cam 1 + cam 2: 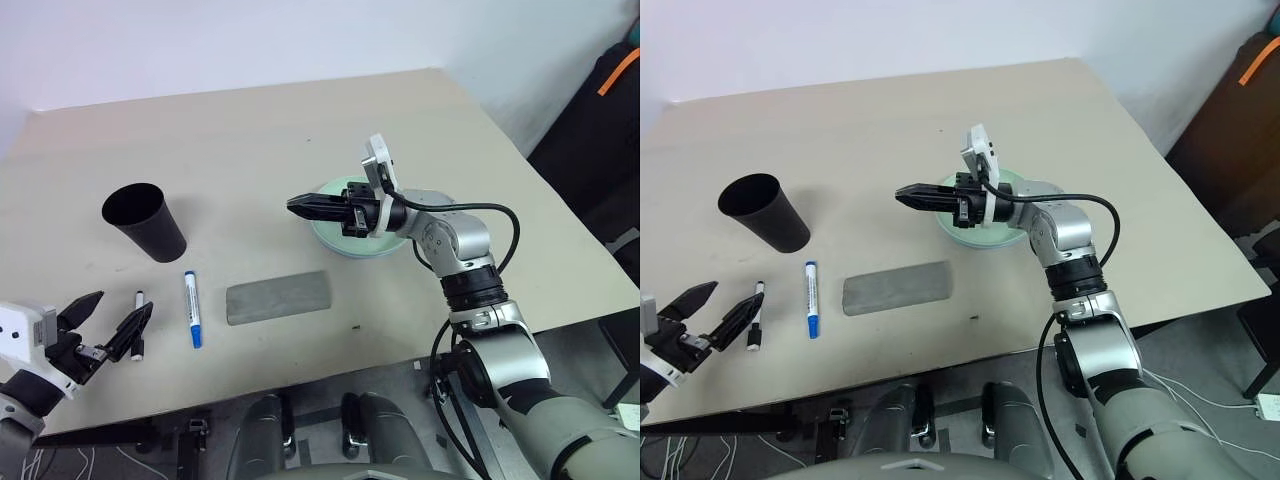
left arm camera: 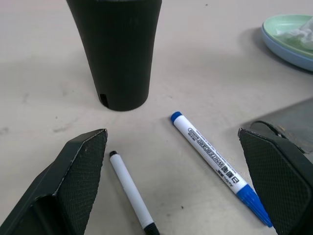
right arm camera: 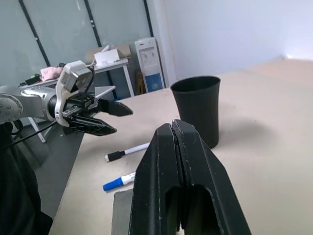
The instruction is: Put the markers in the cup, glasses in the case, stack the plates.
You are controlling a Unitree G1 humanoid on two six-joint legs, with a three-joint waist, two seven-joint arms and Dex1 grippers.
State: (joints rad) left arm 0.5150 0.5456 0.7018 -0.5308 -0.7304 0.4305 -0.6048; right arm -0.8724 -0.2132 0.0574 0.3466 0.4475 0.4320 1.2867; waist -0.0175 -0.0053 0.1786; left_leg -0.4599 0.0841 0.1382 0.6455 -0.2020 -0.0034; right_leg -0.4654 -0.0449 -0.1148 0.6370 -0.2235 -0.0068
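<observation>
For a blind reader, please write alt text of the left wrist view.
Two markers lie on the table between the open left end effector fingers, a black cup standing behind them.

We are holding our left end effector (image 1: pixel 100 325) spread wide, our right end effector (image 1: pixel 296 204) pinched closed, pointing leftward.

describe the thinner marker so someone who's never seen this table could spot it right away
Start at the tall black cup on the robot's left side of the table. In front of it, toward the table's near edge, two pens lie side by side. The thinner marker is the one nearer the left gripper, with a plain white barrel and black ends, unlike the blue-capped marker.
</observation>
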